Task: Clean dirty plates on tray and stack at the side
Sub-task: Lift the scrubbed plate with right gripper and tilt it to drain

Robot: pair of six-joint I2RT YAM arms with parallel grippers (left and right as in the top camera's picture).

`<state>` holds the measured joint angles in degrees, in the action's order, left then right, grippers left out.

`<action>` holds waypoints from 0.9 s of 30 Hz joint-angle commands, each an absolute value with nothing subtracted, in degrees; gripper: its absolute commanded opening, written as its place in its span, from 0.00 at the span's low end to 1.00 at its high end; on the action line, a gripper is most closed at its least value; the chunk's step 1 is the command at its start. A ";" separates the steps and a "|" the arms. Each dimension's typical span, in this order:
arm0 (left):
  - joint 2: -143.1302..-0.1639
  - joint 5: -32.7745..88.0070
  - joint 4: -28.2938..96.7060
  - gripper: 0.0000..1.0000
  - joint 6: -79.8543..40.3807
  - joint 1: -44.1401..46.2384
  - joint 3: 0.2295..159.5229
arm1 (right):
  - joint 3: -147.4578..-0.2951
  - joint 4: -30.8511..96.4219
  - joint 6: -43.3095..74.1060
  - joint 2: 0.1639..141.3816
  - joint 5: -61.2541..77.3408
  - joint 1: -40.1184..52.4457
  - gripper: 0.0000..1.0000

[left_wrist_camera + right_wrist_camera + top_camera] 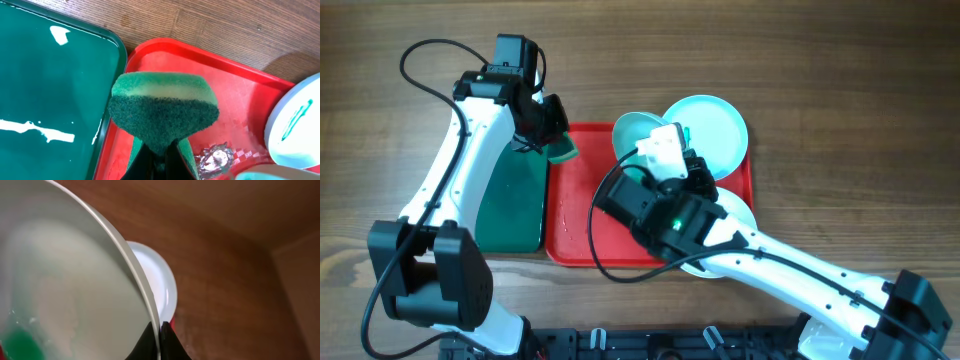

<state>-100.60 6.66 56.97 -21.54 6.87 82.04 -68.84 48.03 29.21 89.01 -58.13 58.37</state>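
Note:
My right gripper (160, 332) is shut on the rim of a white plate (60, 280) and holds it tilted on edge, with a green smear low on its face. In the overhead view this plate (632, 132) is above the back of the red tray (582, 215). A second plate (717, 128) lies at the tray's back right and shows a teal streak in the left wrist view (296, 122). A third plate (740, 212) lies mostly hidden under my right arm. My left gripper (159, 157) is shut on a green sponge (162, 102), held over the tray's back left corner (560, 148).
A smaller dark green tray (510, 205) lies just left of the red tray, with white streaks on it (40, 132). A silvery printed mark (215, 159) is on the red tray's floor. Bare wooden table (840, 120) lies around both trays.

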 commanded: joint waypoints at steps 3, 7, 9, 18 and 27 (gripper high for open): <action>-99.37 6.09 57.30 0.04 -21.65 6.52 82.83 | -69.87 48.03 26.96 87.94 -63.55 58.72 0.04; -99.37 6.09 57.30 0.04 -21.65 6.52 82.83 | -69.87 47.99 26.96 87.94 -63.55 58.72 0.04; -99.37 6.09 57.30 0.04 -21.65 6.52 82.83 | -69.87 47.72 26.87 87.94 -63.94 58.72 0.04; -99.37 6.09 57.30 0.04 -21.63 6.52 82.83 | -69.87 44.71 22.13 87.94 -70.76 58.72 0.04; -99.37 6.07 57.91 0.04 -21.58 6.52 82.83 | -69.87 46.15 24.73 87.94 -63.24 61.19 0.04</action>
